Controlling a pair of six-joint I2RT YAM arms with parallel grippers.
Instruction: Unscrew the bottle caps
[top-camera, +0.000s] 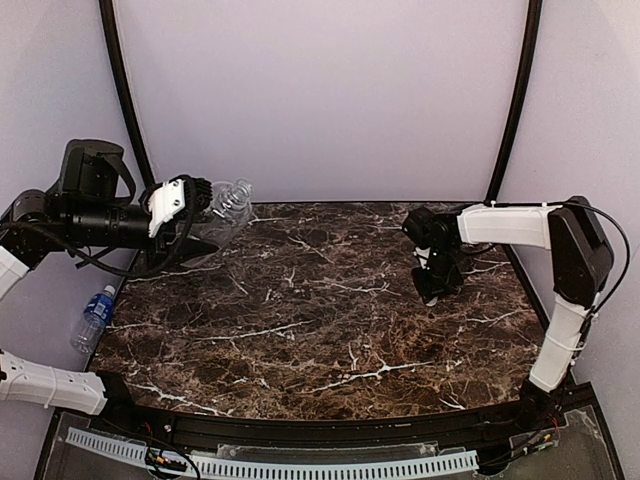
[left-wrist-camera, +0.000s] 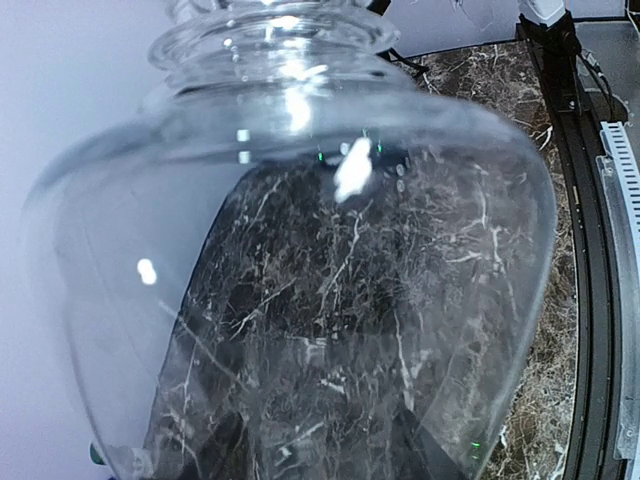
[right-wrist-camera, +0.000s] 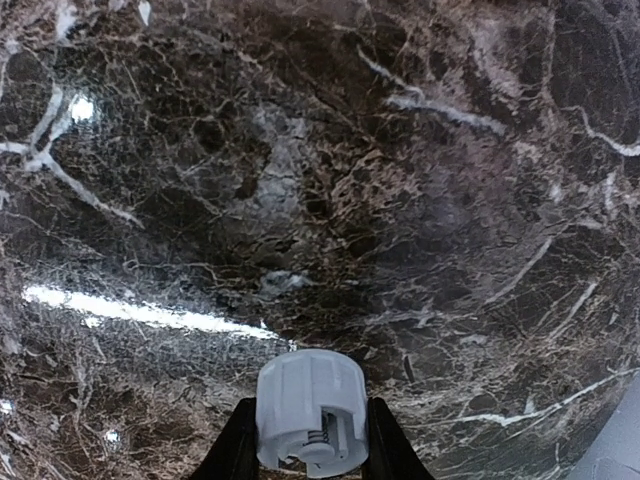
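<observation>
My left gripper is raised at the far left edge of the table, shut on a clear unlabelled bottle. In the left wrist view the bottle fills the frame. Its ribbed neck points away, and the dark fingers show through its wall. A white bottle cap sits between the two black fingers of my right gripper, which is shut on it. That gripper hangs low over the right part of the marble table. A blue-labelled bottle with a white cap lies beyond the table's left edge.
Black curved poles rise at the back corners in front of pale walls. A black rail and a white slotted strip run along the near edge. The right arm's white links stand at the right edge.
</observation>
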